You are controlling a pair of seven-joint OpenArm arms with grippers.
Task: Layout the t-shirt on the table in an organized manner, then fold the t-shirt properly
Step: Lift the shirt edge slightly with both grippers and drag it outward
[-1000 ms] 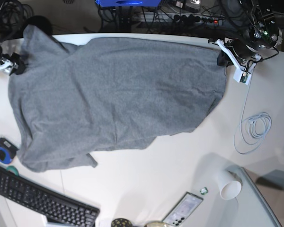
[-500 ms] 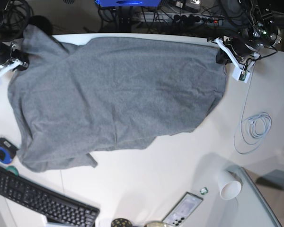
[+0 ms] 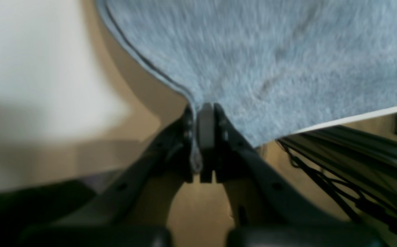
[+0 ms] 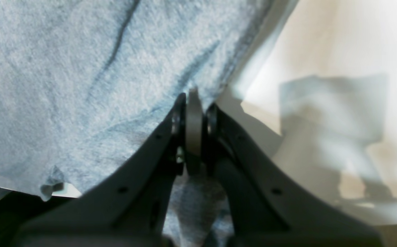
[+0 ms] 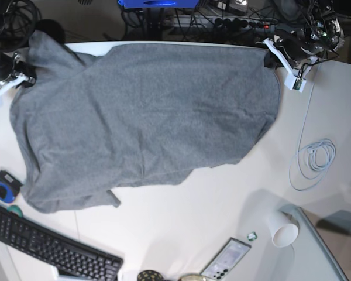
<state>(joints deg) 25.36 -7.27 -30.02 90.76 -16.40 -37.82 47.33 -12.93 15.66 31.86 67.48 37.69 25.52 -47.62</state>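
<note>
Now both grippers, left gripper (image 3: 205, 144) and right gripper (image 4: 193, 132), pinch the heather-grey cotton t-shirt (image 5: 146, 117) at the frame's upper corners, having drawn it tauter toward the white table's (image 5: 222, 211) far edge; spreading continues.

We see lab or office desk: keyboard (image 5: 50, 249), phone (image 5: 226, 259), paper cup (image 5: 284, 229), coiled cable (image 5: 313, 161), power strip (image 5: 222, 22) behind.

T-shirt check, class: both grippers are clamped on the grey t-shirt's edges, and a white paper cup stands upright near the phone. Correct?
Correct. The base view shows the white paper cup standing upright. Both the left gripper and right gripper are clamped on the t-shirt.
</note>
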